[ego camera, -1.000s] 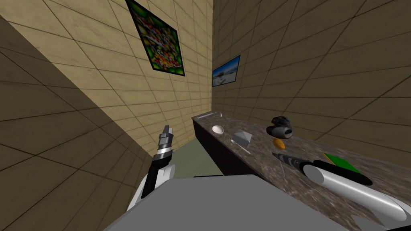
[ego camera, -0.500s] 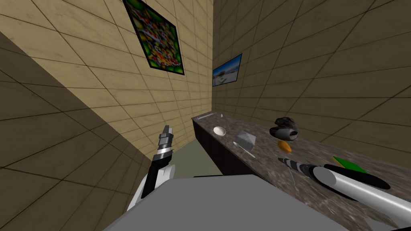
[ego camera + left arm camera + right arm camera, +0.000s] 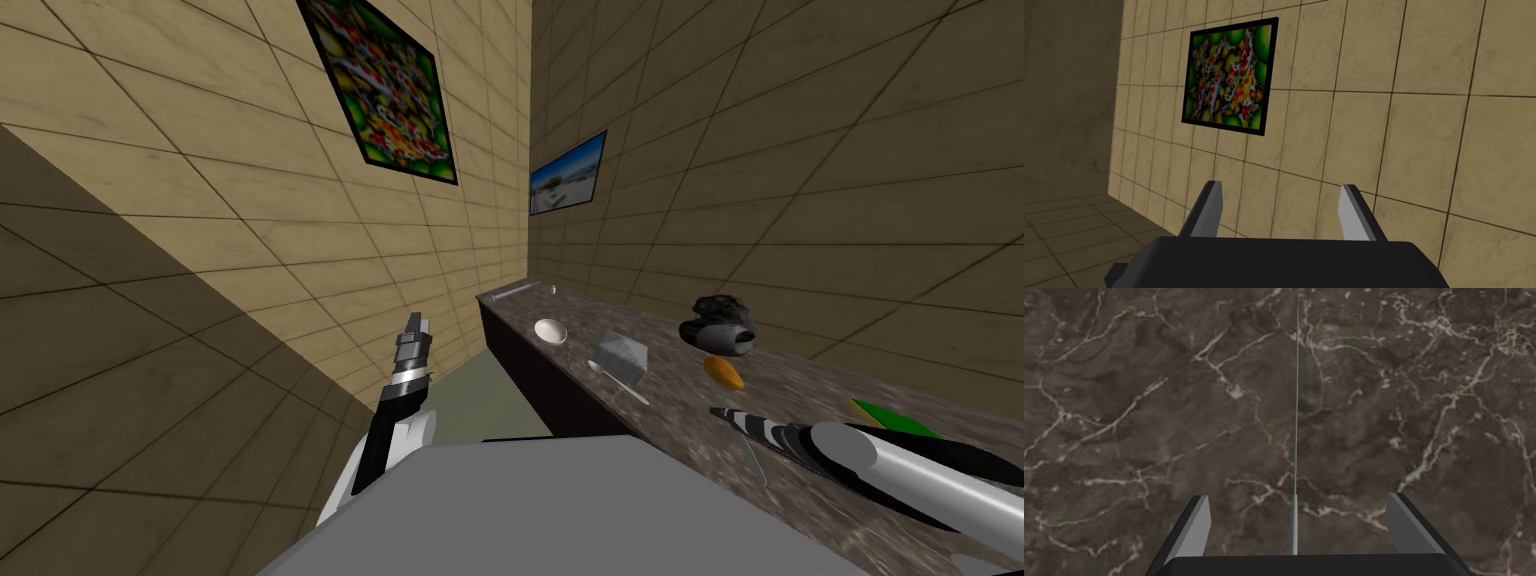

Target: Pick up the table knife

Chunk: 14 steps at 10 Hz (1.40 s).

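Holding R gripper point(image 3: 1297, 497) over dark marbled counter point(image 3: 1149, 413), fingers spread, nothing pinched. Seeing table knife point(image 3: 1296, 413) as thin line on counter btwn the fingers, thicker end nearest gripper body. Farther along: orange item point(image 3: 723, 373), spoon point(image 3: 618, 381), white bowl point(image 3: 550, 330). Holding L gripper point(image 3: 1280, 200) up by tiled wall, fingers apart.

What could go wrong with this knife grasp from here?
1. The table knife shows as a thin sliver lying on the marble counter; the open right gripper may hit stone or skid over it.
2. Its fingers straddle the knife's thicker end, not its middle, so it may tilt or slip once lifted.
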Available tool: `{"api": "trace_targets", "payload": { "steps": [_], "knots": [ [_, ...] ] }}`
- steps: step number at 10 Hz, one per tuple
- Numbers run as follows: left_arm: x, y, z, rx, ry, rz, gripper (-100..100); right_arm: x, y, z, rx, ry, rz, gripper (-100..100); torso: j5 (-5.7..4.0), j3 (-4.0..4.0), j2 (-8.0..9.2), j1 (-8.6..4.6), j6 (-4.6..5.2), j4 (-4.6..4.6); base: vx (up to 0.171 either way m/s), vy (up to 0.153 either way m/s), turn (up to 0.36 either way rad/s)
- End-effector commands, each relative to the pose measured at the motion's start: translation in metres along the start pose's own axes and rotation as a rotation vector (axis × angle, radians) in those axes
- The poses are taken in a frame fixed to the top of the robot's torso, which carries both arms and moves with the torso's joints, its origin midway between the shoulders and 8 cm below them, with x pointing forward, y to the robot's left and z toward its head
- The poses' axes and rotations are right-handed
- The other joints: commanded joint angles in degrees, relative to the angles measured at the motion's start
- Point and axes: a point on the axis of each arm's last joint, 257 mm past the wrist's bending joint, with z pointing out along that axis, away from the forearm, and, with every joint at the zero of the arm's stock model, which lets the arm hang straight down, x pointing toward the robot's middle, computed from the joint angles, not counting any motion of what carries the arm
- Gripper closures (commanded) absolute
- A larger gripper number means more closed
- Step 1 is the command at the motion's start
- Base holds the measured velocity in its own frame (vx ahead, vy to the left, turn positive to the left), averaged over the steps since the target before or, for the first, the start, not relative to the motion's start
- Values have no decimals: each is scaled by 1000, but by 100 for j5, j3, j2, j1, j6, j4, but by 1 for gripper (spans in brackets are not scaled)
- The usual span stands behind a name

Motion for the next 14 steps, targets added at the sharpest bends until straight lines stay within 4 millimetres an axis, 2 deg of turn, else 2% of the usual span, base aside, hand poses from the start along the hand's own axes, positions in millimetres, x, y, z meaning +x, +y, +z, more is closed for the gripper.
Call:
{"api": "trace_targets", "payload": {
  "steps": [1,2,3,4,13,14],
  "knots": [
    [0,0,0,0,0,0,0,-4,10,-1,-6,-35,49,-100,0,0,0,0,0,0,78,8,-26],
    [0,0,0,0,0,0,0,-1,7,0,-4,-20,29,-100,-1,0,-1,-4,0,0,35,2,-5],
    [0,0,0,0,0,0,0,-2,7,0,-4,-25,34,0,-2,6,11,-6,-1,2,6,1,2],
    [0,0,0,0,0,0,0,-5,5,2,-13,-24,45,-100,-2,12,21,-7,0,4,-27,-19,108],
    [0,0,0,0,0,0,0,-17,-3,11,-40,-23,86,-100,-5,27,46,-21,0,10,-43,-38,65],
    [0,0,0,0,0,0,0,-17,-3,11,-40,-22,89,100,-4,23,39,-15,2,9,0,0,0]
  ]
}}
